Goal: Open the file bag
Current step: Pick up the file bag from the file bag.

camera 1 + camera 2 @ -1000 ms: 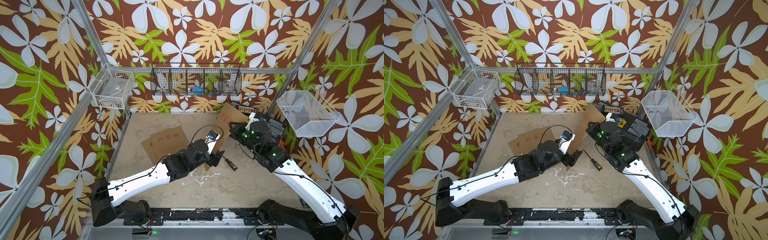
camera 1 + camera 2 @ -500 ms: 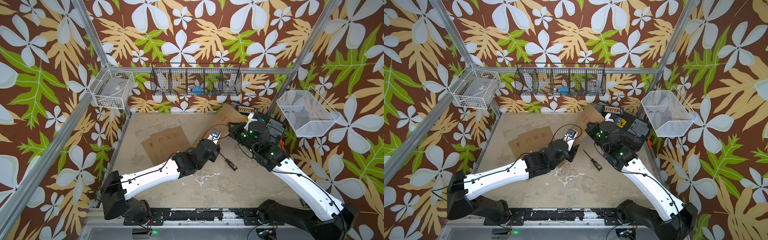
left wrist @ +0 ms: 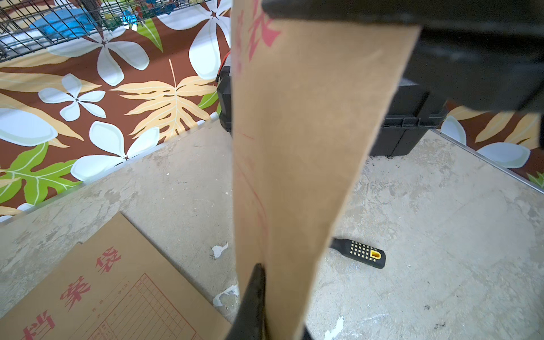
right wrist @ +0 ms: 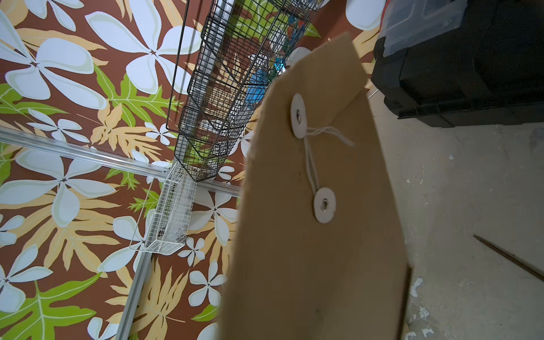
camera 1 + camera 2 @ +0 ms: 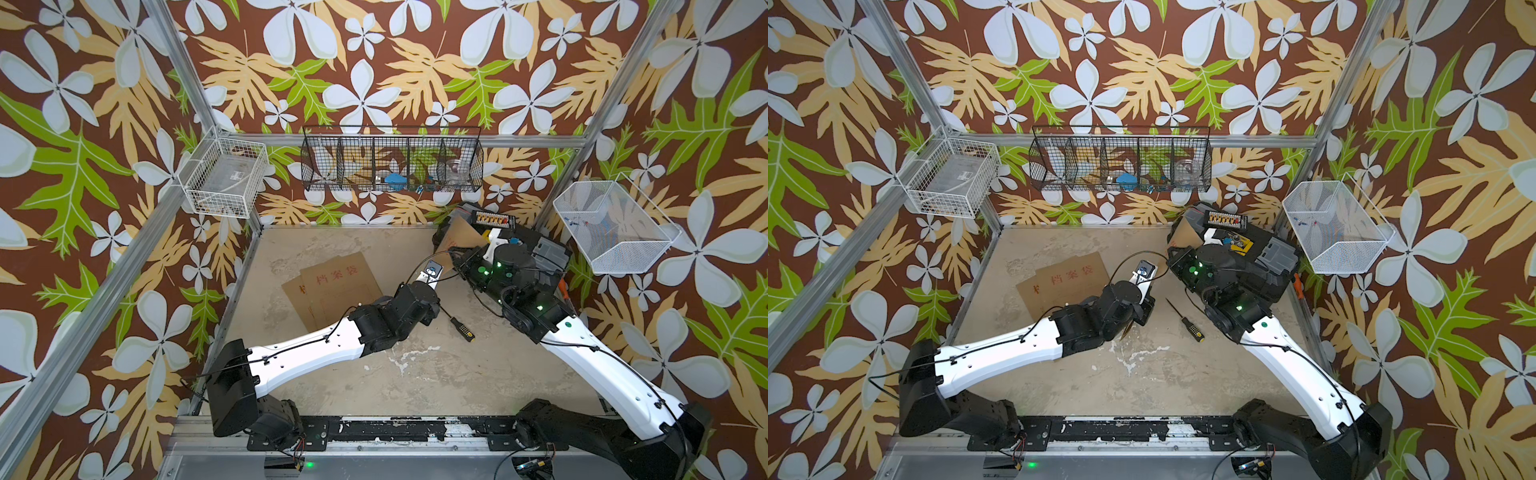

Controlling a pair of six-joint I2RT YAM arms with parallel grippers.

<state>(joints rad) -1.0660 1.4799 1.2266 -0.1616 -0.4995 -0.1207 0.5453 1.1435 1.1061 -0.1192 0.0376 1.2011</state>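
- Floral-papered walls close in a scuffed counter [image 5: 436, 374]. The bag [image 5: 459, 237] is held off it at the back right, slanting up toward the toolbox [image 5: 548, 253] between the two arms.
- Left fingers [image 3: 254, 294] are clamped together on the bag's low end, with the printed side facing that wrist camera.
- Right fingers are hidden behind the bag. They are drawn together, and I judge they pinch it too, since it fills the right wrist view.
- Closure: a string [image 4: 312, 167] runs between two white discs [image 4: 298, 116] and the flap is down, so the bag is not yet open.
- Step in hand, as I judge it: steadying the bag with both arms. Next, one arm must let go, catch the loose string end and unwind it, while the other holds firm.
- Black rack [image 5: 390, 166]: a blue item [image 5: 395, 179] sits in a middle cell and something clear at the right end. The rest is too small to tell.
- White basket [image 5: 224, 183]: a clear flat pack.
- Mesh basket [image 5: 611, 228]: a few small coloured bits.
- Spare bags [image 5: 332, 286] lie flat on the counter, and a screwdriver [image 5: 461, 328] lies apart from them.
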